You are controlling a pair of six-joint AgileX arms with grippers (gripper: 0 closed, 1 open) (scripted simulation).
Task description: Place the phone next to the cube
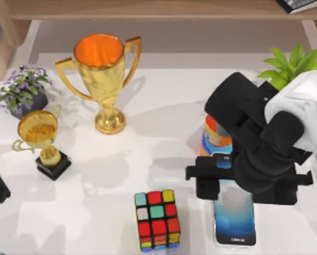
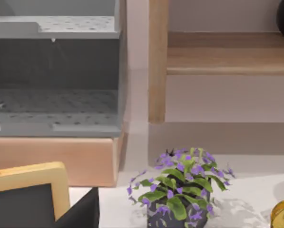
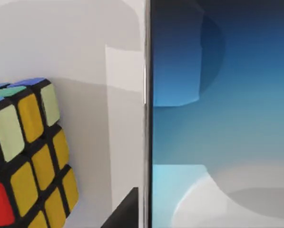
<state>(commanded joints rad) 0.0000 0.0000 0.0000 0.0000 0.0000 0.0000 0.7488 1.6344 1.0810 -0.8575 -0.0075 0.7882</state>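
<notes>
The right tool (image 1: 224, 183) is being held low over the far end of the phone (image 1: 234, 218); whether its fingers are gripping cannot be told. The thin, black-framed phone, its screen shading white to blue, is just right of the cube (image 1: 157, 220). The left arm is being kept at the desk's left edge.

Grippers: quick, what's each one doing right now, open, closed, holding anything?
Right gripper: over the phone, beside the cube; open or shut, gripping or not, cannot be told.
Left gripper: cannot be told; arm parked at the table's left edge.
</notes>
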